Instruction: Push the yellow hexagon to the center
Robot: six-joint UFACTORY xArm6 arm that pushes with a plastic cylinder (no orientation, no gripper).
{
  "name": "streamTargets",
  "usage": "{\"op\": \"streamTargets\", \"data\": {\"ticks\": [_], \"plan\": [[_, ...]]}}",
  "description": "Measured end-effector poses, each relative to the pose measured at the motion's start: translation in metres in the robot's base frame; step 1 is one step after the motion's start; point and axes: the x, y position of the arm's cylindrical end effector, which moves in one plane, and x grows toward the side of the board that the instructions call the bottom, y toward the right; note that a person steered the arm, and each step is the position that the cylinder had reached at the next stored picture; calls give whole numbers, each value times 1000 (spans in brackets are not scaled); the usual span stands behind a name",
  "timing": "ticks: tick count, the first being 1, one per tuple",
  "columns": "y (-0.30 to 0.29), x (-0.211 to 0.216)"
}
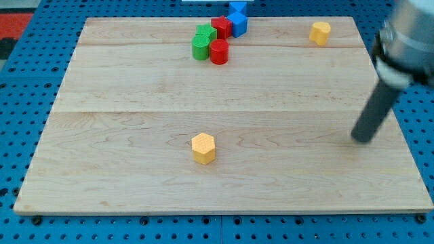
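The yellow hexagon (203,148) lies on the wooden board (122,135), a little below the board's middle. My tip (362,139) is moving fast just over the board near its right edge, far to the right of the hexagon and at about the same height in the view. Nothing touches the hexagon.
A second yellow block (320,32) sits near the top right. At the top centre stands a cluster: two green blocks (202,42), a red cylinder (218,51), a red block (222,27) and two blue blocks (237,20), one at the board's top edge.
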Motion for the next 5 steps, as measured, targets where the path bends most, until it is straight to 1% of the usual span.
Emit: {"op": "streamTargets", "data": {"ticks": [1,2,3,4,5], "plan": [[-152,54],[-205,60],[-208,16],[-246,3],[-250,-13]]}}
